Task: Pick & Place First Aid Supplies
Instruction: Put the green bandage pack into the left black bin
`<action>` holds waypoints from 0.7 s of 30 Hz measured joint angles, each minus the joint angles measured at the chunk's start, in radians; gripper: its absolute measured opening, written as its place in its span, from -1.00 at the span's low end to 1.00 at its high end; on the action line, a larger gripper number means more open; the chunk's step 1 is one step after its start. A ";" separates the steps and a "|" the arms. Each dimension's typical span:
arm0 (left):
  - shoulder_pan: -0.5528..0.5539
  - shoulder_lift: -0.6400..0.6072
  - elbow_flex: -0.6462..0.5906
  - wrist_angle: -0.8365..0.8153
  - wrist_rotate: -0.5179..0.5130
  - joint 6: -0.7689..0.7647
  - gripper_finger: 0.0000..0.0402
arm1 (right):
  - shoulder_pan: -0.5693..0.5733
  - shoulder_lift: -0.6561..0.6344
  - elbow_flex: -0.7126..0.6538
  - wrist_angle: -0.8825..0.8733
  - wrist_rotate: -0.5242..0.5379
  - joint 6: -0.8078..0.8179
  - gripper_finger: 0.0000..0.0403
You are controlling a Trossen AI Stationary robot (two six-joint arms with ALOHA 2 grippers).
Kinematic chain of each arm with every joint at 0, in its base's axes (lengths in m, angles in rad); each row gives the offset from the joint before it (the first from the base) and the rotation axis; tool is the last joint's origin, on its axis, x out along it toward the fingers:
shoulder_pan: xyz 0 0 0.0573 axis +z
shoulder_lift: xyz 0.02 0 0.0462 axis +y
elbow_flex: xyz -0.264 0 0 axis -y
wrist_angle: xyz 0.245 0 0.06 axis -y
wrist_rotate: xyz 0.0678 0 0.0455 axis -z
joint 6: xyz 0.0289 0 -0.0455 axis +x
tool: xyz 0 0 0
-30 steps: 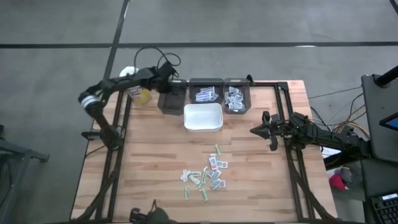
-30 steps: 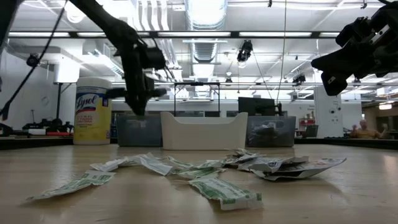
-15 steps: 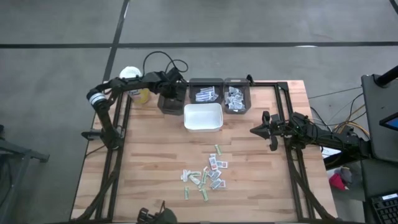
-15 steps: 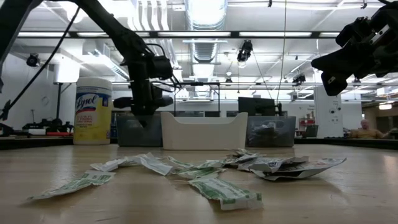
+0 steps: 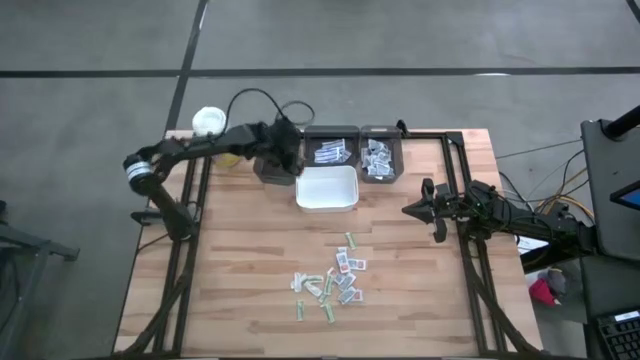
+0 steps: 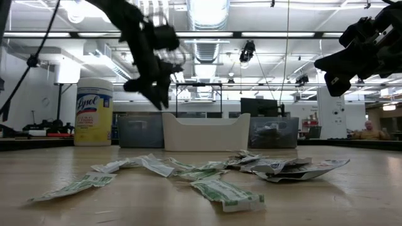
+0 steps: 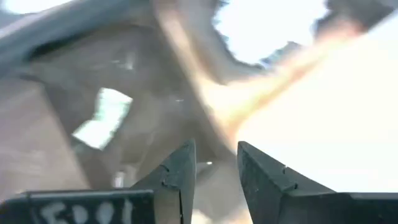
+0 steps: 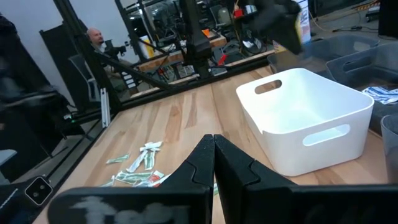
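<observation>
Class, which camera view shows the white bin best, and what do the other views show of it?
The right wrist view: the white bin shows its open, empty inside and handle slots. The high view shows it small, from straight above. The low view shows only its front wall. The left wrist view is too blurred to tell.

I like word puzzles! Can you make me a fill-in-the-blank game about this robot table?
1. The loose paper first aid packets lie on the ____ table.
2. The white plastic tub has ____ inside it.
3. The right gripper has its fingers ____.
4. The left gripper is above the ____ grey bins.

Missing words: wooden; nothing; shut; dark
</observation>
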 joint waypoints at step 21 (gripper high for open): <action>-0.841 0.065 -0.001 -0.005 -0.145 -0.457 -0.45 | 0.000 0.001 0.000 0.000 0.000 -0.001 -0.96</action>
